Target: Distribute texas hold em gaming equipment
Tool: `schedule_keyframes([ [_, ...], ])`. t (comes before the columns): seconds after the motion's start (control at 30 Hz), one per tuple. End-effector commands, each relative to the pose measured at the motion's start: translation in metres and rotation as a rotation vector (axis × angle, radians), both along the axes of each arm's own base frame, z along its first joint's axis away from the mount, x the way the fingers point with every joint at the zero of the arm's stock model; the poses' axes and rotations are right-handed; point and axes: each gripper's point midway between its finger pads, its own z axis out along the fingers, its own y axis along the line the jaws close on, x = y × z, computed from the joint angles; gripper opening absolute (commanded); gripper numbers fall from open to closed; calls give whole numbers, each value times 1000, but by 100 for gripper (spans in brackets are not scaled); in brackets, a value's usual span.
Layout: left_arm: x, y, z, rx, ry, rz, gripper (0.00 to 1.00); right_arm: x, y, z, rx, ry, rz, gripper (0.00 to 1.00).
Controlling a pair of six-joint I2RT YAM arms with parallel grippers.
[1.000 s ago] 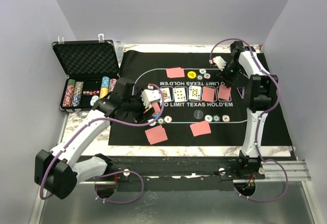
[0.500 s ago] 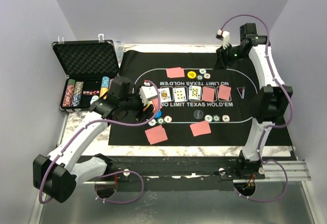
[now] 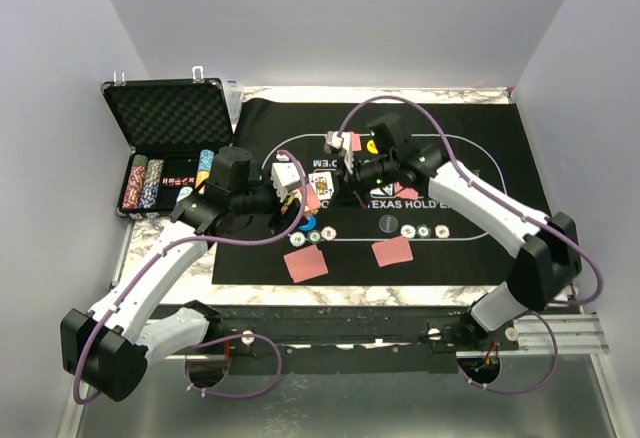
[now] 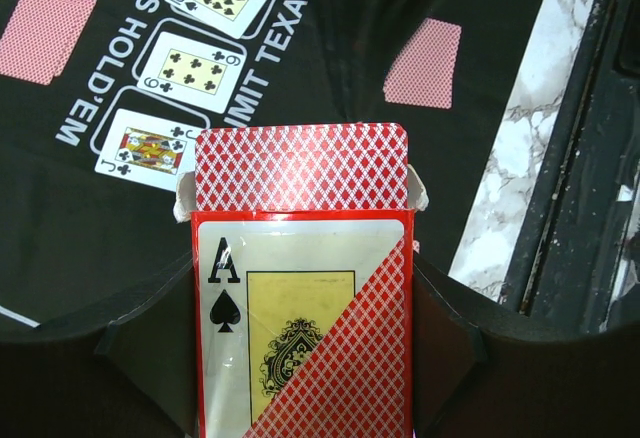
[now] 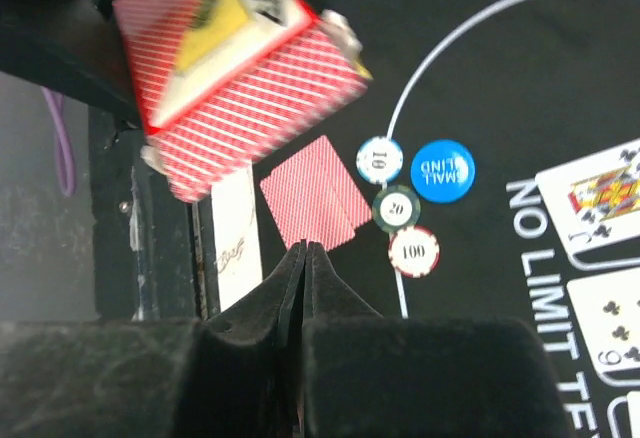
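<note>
Two sets of fingers meet over the felt, and only one has a load.

Now the left fingers [image 4: 445, 348] clamp both sides of the red-orange card box with an ace of spades on its face [image 4: 300, 338]. They hold it above the left part of the black felt mat [image 4: 330, 18], and one red-backed playing card [image 4: 300, 166] pokes out of its open top. The right fingers [image 5: 303, 268] are pressed tight together just beside that box, with nothing visible between them. Below them on the felt lie two overlapping face-down red-backed cards [image 5: 318, 193], a round blue small-blind disc [image 5: 442, 170] and three striped round poker chips [image 5: 397, 208] in a short row.
</note>
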Motion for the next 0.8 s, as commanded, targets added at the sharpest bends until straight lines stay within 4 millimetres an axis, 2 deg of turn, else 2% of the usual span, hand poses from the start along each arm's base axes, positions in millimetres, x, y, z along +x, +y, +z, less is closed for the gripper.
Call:
schedule_keyframes([
  [0.0,-5,-12,25,-80,-9,-47,0,11,17,37,97,-346,-3,2],
  [0.17,-7,-12,22,-75,-3,-55,0,-3,29,32,64,-491,77,1],
  [0.3,-11,-11,20,-73,-5,-64,0,-6,33,25,24,-629,139,1],
  [0.47,-11,-10,18,-63,-6,-57,0,-5,39,28,-4,-769,175,1],
  [0.77,-13,-11,15,-57,10,-52,0,-30,50,22,-45,-966,314,1],
])
